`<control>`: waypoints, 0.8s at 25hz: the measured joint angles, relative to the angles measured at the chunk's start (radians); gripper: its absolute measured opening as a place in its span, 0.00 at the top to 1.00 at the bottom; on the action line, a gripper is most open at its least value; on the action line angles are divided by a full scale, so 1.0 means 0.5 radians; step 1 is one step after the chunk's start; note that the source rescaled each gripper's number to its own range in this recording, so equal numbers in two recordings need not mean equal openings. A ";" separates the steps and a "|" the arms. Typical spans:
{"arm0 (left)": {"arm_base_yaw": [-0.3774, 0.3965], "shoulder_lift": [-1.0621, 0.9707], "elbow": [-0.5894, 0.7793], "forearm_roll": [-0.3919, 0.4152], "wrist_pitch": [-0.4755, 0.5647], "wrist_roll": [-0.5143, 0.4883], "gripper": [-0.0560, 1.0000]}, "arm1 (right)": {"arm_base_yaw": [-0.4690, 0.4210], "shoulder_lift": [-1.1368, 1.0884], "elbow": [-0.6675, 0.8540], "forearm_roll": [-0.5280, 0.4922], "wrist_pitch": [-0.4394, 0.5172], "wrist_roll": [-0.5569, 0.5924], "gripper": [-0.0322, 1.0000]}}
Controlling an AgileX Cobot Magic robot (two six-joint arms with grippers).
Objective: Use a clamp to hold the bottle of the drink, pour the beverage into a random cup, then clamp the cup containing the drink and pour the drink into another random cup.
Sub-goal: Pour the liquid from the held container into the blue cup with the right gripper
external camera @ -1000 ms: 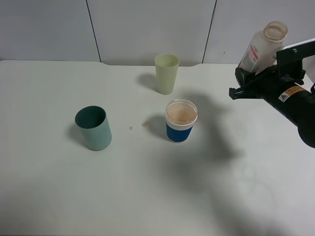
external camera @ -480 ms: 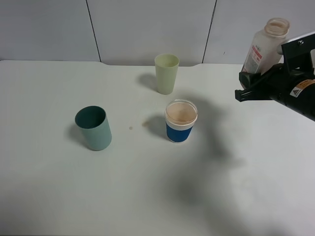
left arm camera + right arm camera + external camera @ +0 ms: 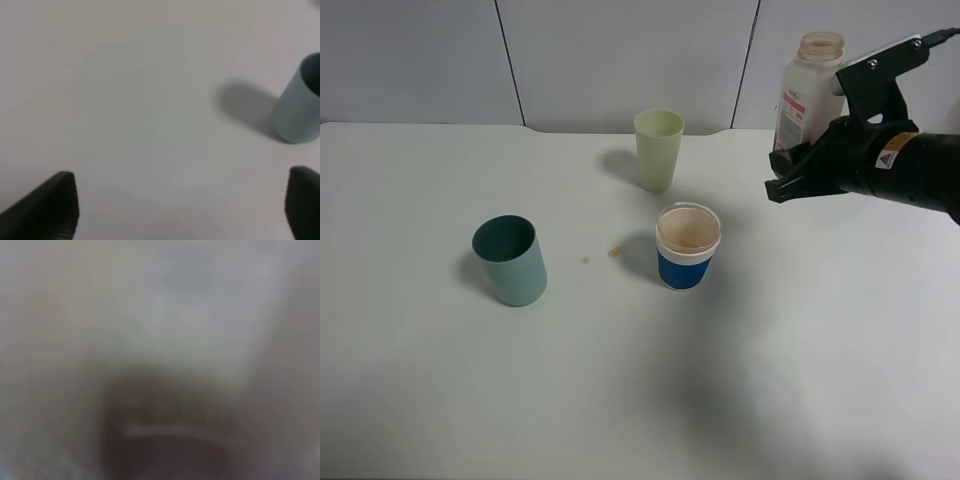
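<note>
Jaws of my left gripper (image 3: 180, 212) stand spread with nothing between them but bare table (image 3: 125, 75). I take that as a waiting posture: this arm has no job until a cup needs lifting, and it sits far enough off to the side that the high camera does not catch it at all. Just beyond it the teal tumbler (image 3: 510, 260) stands upright and, as far as I can see into its dark inside, empty; it reads as the vessel meant to receive the second pour, so leaving it alone makes sense. Next come two small brown drops (image 3: 615, 252) on the table, between that tumbler and the blue-banded paper cup (image 3: 688, 245). Behind, the pale yellow-green tumbler (image 3: 658, 148) stands apart and plays no part that I can see. The paper cup is upright, and its tan inside shows, not yet filled, so I judge the first pour still to come. On the right, the bottle (image 3: 805, 90) is upright, looks close to empty, and is pinched low on its body by my right gripper (image 3: 798, 168), mouth up so nothing drips. The right wrist camera gives only a blur with a brownish smear close to the lens. Carrying the bottle to a cup and pouring looks like the sensible next move.
</note>
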 joint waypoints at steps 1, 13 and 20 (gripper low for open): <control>0.000 0.000 0.000 0.000 0.000 0.000 0.47 | 0.017 0.001 -0.039 0.000 0.063 -0.025 0.95; 0.000 0.000 0.000 0.000 0.000 0.000 0.47 | 0.129 -0.005 -0.428 -0.265 0.805 -0.115 0.95; 0.000 0.000 0.000 0.000 0.000 0.000 0.47 | 0.133 -0.017 -0.433 -0.280 0.815 -0.064 0.95</control>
